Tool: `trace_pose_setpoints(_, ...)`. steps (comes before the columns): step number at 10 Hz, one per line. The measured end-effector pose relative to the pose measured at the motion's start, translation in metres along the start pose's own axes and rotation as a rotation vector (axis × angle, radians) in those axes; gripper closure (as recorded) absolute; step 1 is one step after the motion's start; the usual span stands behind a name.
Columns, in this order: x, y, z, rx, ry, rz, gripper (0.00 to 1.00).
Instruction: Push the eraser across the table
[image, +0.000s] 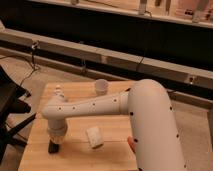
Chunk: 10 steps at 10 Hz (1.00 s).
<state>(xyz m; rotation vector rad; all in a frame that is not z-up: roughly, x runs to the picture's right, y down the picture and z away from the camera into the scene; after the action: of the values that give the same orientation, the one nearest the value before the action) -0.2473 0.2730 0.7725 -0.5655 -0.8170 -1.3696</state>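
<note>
The table (75, 155) has a light tan plank top. My white arm reaches from the right across it to its left side. The gripper (54, 145) points down at the table's front left. A small black thing (52, 148) sits right under the gripper's tip; it looks like the eraser, mostly hidden by the gripper.
A white squarish block (93, 137) lies on the table just right of the gripper. A white cup (101, 87) stands at the table's far edge. A small orange thing (131, 144) peeks out by the arm at the right. A black chair (7, 107) stands left of the table.
</note>
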Motion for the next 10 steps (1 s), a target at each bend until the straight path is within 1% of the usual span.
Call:
trace_pose_setpoints(2,0.003,-0.001,0.001,-0.009,0.009,0.002,1.00)
trace_pose_setpoints(4,0.007,-0.001,0.003,-0.010,0.013,0.006,1.00)
trace_pose_setpoints(7,0.009,-0.014,0.007,0.002,0.013,-0.034,1.00)
trace_pose_setpoints(10,0.011,-0.035,0.016,0.025,-0.006,-0.086,1.00)
